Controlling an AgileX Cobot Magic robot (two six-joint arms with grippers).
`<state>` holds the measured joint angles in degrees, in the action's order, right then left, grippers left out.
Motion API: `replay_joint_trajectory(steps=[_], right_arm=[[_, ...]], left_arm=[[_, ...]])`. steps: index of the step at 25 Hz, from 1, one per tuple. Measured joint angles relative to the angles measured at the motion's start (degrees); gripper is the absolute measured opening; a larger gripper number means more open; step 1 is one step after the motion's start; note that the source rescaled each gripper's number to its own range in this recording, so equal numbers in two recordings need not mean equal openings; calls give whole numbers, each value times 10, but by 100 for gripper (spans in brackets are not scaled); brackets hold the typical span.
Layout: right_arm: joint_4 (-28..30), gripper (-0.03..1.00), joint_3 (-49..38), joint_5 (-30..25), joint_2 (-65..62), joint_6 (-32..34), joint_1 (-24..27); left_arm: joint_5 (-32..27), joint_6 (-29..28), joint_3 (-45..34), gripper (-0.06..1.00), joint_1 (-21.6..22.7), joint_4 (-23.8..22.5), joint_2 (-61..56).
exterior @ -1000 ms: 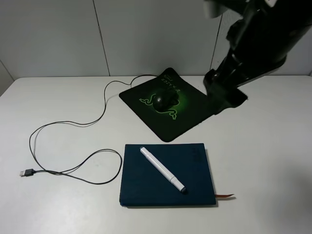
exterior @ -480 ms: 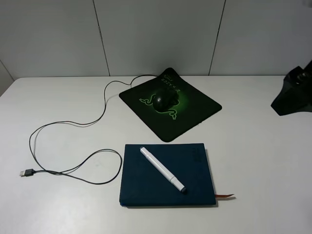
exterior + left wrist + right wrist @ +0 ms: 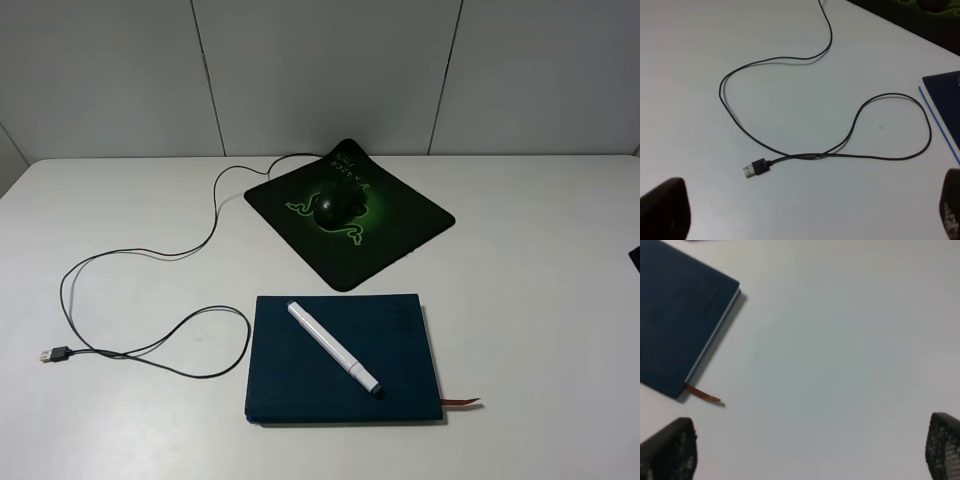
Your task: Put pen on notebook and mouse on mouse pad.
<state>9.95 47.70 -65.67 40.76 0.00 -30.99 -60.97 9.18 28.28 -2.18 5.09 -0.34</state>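
Both goals look done: white pen (image 3: 334, 347) lies diagonally on blue notebook (image 3: 345, 360); black mouse (image 3: 330, 207) sits mid mouse pad (image 3: 400, 230), just behind the notebook. Left gripper (image 3: 800, 210) and right gripper (image 3: 812, 450) both wide apart, holding nothing. Nothing left, imo.

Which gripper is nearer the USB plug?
Left. The left gripper hangs open over the USB plug; the right gripper sees only the notebook corner.
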Motion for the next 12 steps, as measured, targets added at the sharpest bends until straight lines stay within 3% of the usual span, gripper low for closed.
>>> replay_joint_trajectory(steps=[6,7,12], right_arm=[[-18,100,-58,19,-70,0,68],[-31,100,-83,24,-102,0,112],[-77,100,-134,47,-202,0,207]], left_arm=[[0,0,0,100,0,0,0],[0,0,0,100,0,0,0],[0,0,0,100,0,0,0]])
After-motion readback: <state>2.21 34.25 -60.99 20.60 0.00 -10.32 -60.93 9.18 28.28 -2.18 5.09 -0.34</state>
